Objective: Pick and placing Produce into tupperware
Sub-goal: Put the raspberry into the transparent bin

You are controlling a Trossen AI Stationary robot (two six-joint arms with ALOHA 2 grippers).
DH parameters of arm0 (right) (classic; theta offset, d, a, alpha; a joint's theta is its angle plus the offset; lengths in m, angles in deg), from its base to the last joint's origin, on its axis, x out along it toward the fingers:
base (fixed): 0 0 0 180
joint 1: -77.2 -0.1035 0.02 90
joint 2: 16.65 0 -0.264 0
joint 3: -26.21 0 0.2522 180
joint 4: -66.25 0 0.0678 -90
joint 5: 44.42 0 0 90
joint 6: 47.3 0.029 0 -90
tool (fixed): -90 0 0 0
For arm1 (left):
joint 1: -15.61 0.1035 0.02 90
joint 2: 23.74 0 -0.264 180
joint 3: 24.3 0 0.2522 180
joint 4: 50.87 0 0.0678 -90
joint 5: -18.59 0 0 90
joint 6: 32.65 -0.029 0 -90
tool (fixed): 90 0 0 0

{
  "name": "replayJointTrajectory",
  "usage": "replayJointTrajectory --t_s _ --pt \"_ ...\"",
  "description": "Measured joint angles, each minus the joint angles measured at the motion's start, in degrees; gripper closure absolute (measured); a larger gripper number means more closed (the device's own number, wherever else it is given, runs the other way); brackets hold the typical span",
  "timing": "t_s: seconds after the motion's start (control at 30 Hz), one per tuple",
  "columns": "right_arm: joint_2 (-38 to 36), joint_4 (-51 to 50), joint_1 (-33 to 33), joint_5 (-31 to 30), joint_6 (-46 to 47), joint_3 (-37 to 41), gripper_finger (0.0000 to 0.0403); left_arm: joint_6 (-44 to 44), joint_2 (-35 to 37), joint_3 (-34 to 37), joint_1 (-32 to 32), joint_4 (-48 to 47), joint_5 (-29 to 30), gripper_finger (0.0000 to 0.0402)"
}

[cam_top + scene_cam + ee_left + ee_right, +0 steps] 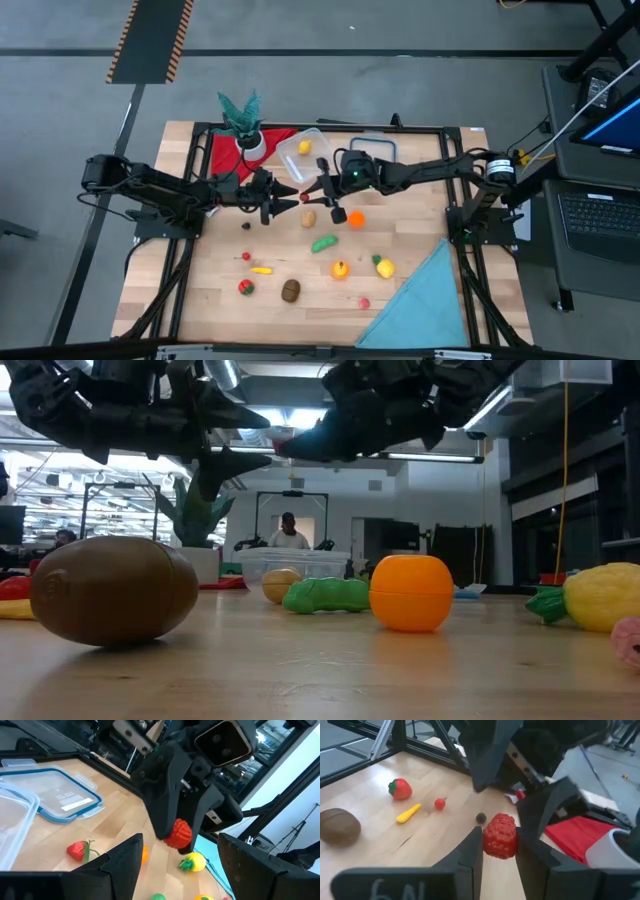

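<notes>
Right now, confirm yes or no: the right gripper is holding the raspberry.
Yes, the right gripper is shut on the red raspberry, which sits pinched between its two dark fingers above the table.

Red bumpy raspberry (499, 835) between dark right gripper (498, 851) fingers. Clear tupperware (300, 155) holds a yellow piece. Orange (411, 592) bright orange, kiwi (112, 589) brown, pea pod (326, 595) green, cloth (420, 305) light blue, lid (62, 795) rim blue-grey.

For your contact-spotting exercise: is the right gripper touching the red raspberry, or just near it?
Touching. The right wrist view shows the right gripper with both fingers pressed against the raspberry, held clear of the table; the left wrist view confirms it.
</notes>
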Motion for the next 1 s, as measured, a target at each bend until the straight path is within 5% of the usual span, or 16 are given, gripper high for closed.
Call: replayJointTrajectory --t_s 1.0 --pt "7.0 -3.3 -1.0 -1.9 -6.9 -9.5 0.0309 4.4 0.0 0.0 -0.2 0.2 0.1 0.016"
